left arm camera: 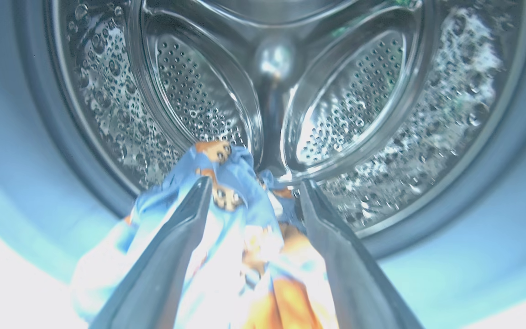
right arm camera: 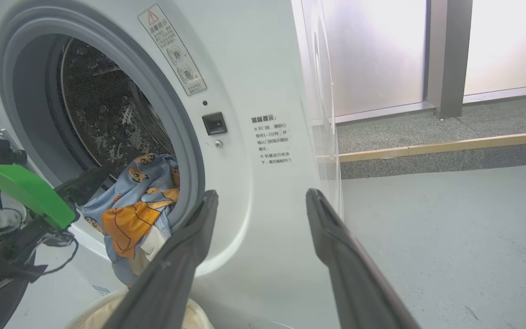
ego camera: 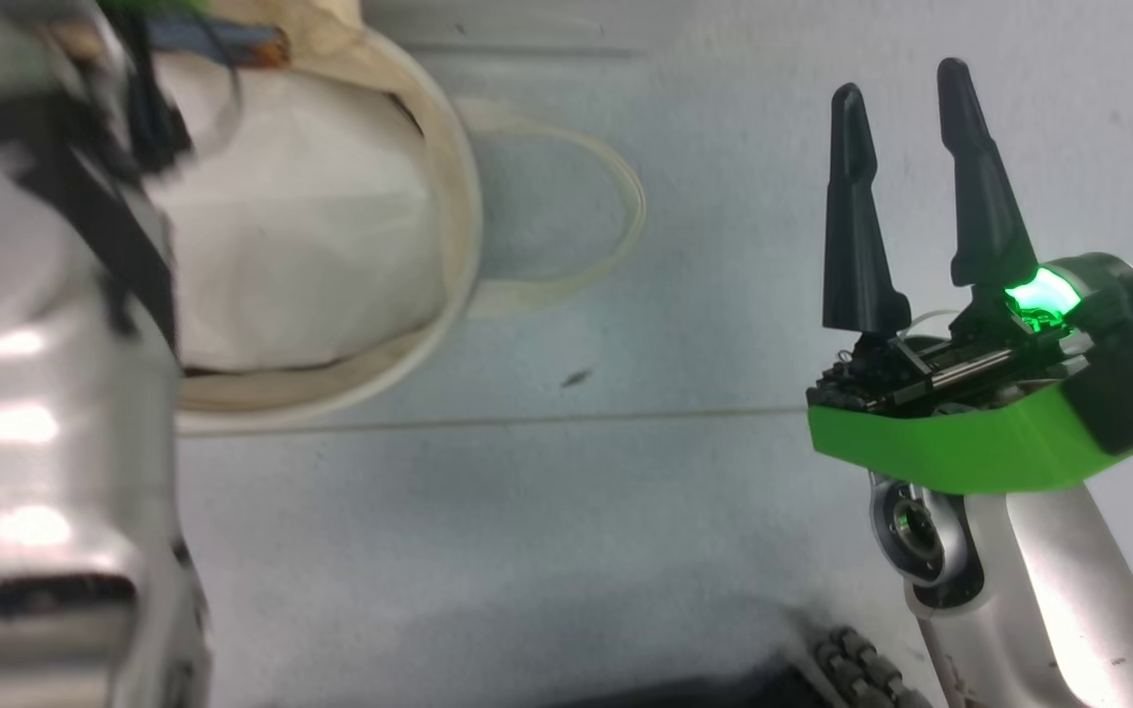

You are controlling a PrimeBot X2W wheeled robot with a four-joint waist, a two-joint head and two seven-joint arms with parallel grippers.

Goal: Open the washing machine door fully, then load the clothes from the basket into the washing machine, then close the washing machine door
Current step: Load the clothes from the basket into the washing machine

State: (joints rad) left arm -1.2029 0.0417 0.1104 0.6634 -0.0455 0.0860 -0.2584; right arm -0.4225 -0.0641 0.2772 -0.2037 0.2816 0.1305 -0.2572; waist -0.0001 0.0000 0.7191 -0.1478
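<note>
The washing machine (right arm camera: pixel 263 68) stands with its round opening uncovered; its door is out of view. The clothes (right arm camera: pixel 139 205), light blue with orange bears, hang over the grey gasket (right arm camera: pixel 185 137), partly inside the steel drum (left arm camera: pixel 363 114) and partly drooping outside. My left gripper (left arm camera: pixel 254 189) is at the drum mouth, open, with the clothes (left arm camera: pixel 231 183) lying loose between its spread fingers. My right gripper (ego camera: pixel 901 84) is open and holds nothing, off to the right of the basket (ego camera: pixel 458 197); in its own wrist view the right gripper (right arm camera: pixel 263 196) faces the machine's front.
A plain white bundle (ego camera: pixel 301 246) lies in the basket, whose loop handle (ego camera: pixel 616 226) rests on the grey floor. My pale left forearm (ego camera: pixel 35 393) crosses the head view's left side. A step and glass panels (right arm camera: pixel 427 146) lie beyond the machine.
</note>
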